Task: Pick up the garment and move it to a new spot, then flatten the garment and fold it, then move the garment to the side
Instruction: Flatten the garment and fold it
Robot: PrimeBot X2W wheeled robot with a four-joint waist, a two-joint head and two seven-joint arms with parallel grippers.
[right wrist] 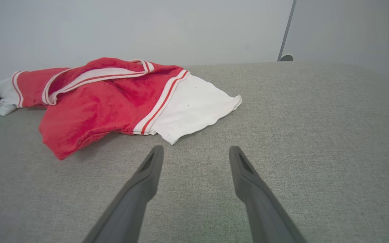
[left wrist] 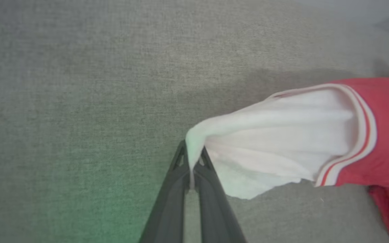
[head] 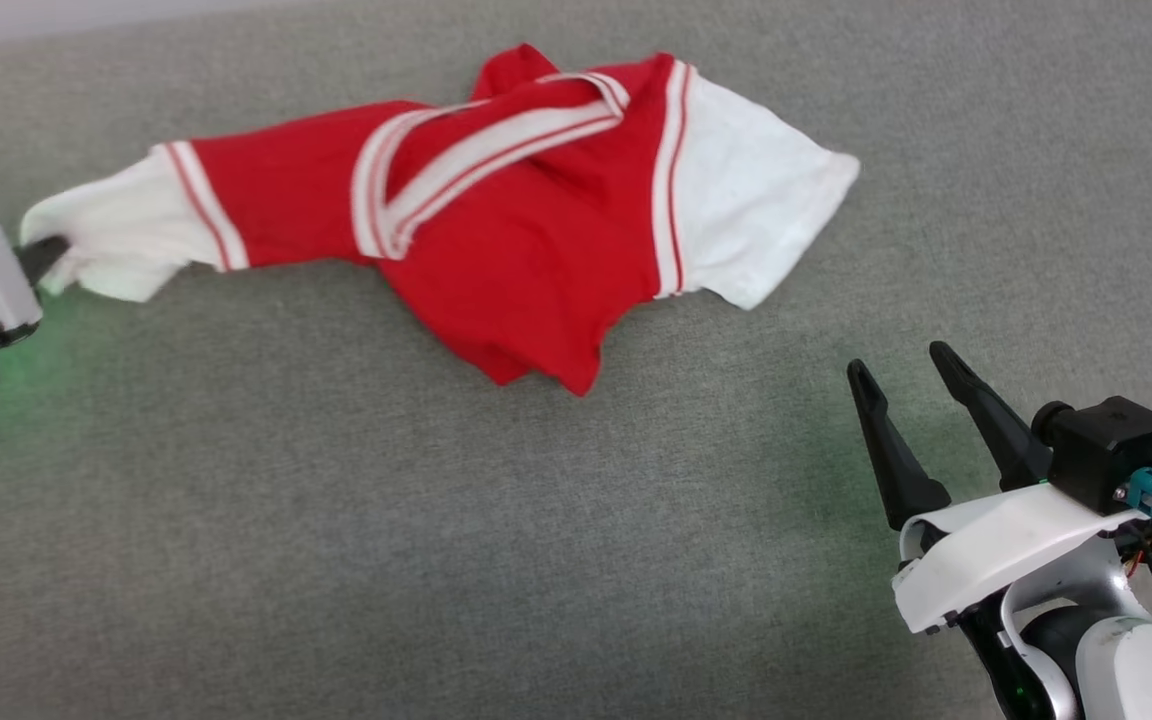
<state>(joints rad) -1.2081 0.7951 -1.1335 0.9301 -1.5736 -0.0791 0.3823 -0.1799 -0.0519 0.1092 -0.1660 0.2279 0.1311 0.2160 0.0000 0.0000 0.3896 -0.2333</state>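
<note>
The garment (head: 526,240), a red jersey with white sleeves and striped trim, lies crumpled across the grey surface, collar up; no numerals show. My left gripper (head: 41,252) is at the far left edge, shut on the tip of the garment's left white sleeve (left wrist: 282,138), which is pulled taut towards it (left wrist: 191,152). The other white sleeve (head: 756,210) lies flat at the right. My right gripper (head: 901,365) hovers open at the lower right, a short way below that sleeve, with nothing between its fingers (right wrist: 196,150). The right wrist view shows the garment (right wrist: 93,98) ahead and to the left.
The grey fabric surface (head: 336,500) stretches under everything. A pale wall (right wrist: 147,27) rises behind its far edge, with a thin dark pole (right wrist: 287,30) at the back right. Green light tints the surface beside each gripper.
</note>
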